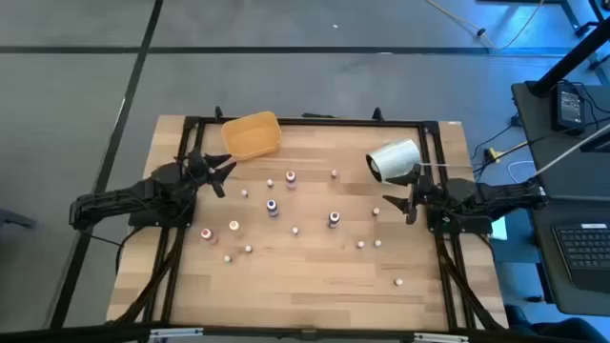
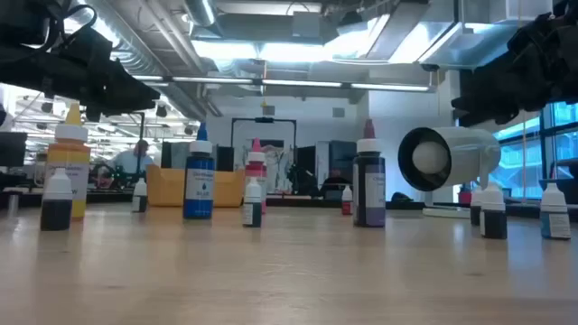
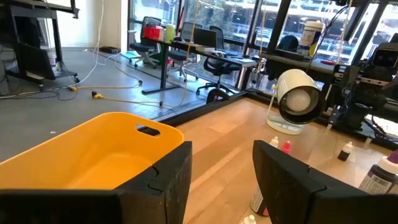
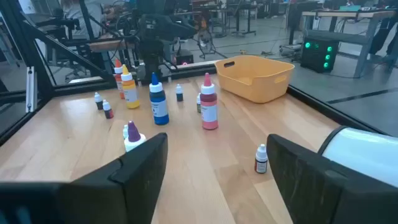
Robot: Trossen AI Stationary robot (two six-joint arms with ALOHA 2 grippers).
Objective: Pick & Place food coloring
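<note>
The food coloring bottles stand upright, scattered over the wooden table: a red one (image 1: 291,178), a blue one (image 1: 272,207), a purple one (image 1: 334,219), an orange one (image 1: 233,227) and several tiny ones. The low view shows the blue (image 2: 200,181), red (image 2: 256,171) and purple (image 2: 368,185) bottles. My left gripper (image 1: 225,176) (image 3: 221,162) hovers open at the table's left, beside the tray, above the table. My right gripper (image 1: 396,207) (image 4: 217,155) hovers open at the table's right, just near of the white lamp. In the right wrist view a tiny bottle (image 4: 261,158) stands just ahead of its fingers.
A yellow-orange plastic tray (image 1: 253,135) (image 3: 93,149) (image 4: 255,74) sits at the far edge, left of centre. A large white lamp stands on its base at the far right. A black frame (image 1: 305,121) borders the table. A person (image 2: 137,155) shows in the room behind.
</note>
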